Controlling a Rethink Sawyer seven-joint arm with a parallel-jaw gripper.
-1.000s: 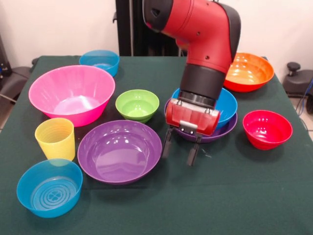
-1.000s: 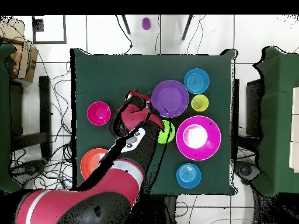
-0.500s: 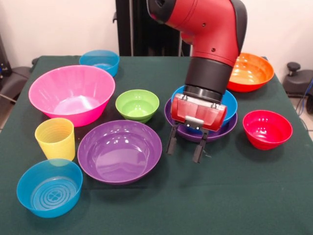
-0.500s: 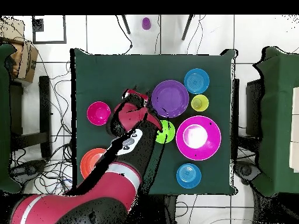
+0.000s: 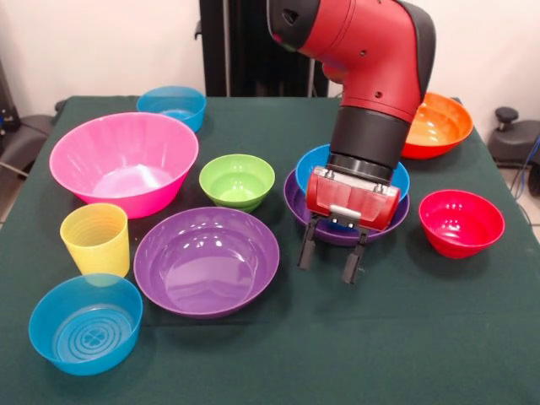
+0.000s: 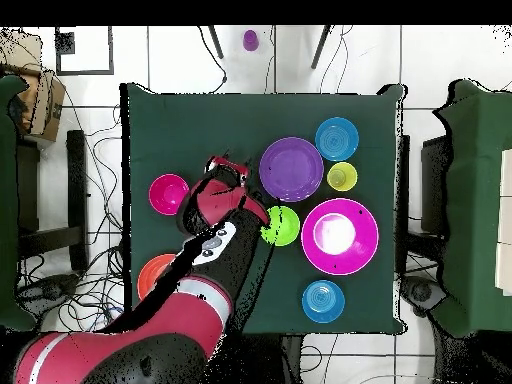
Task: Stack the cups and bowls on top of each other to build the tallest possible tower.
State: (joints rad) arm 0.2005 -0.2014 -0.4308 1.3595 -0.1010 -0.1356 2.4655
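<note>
Risk, stack: the gripper [image 5: 330, 258] hangs just in front of the blue bowl [image 5: 393, 180] nested in a purple bowl [image 5: 297, 197]; a low sideways pass could knock that pair apart.
Risk, neighbour: the wide purple bowl [image 5: 206, 259] sits near the robot's right finger; a swing that way could shove it.
Risk, grasp: glossy rims look slippery, so a shallow pinch may let a bowl drop.
Gripper: fingers spread apart, pointing down, nothing between them; tips near the green tablecloth [image 5: 405, 337], contact unclear.
Bowls: pink [image 5: 124, 161], green [image 5: 237, 180], red [image 5: 461, 222], orange [image 5: 439, 123] and two translucent blue ones [image 5: 85, 323] [image 5: 172, 105] stand apart on the cloth.
Cups: ribbed yellow cup [image 5: 95, 240] just behind the near blue bowl.
Tower: only the one nested pair so far.
</note>
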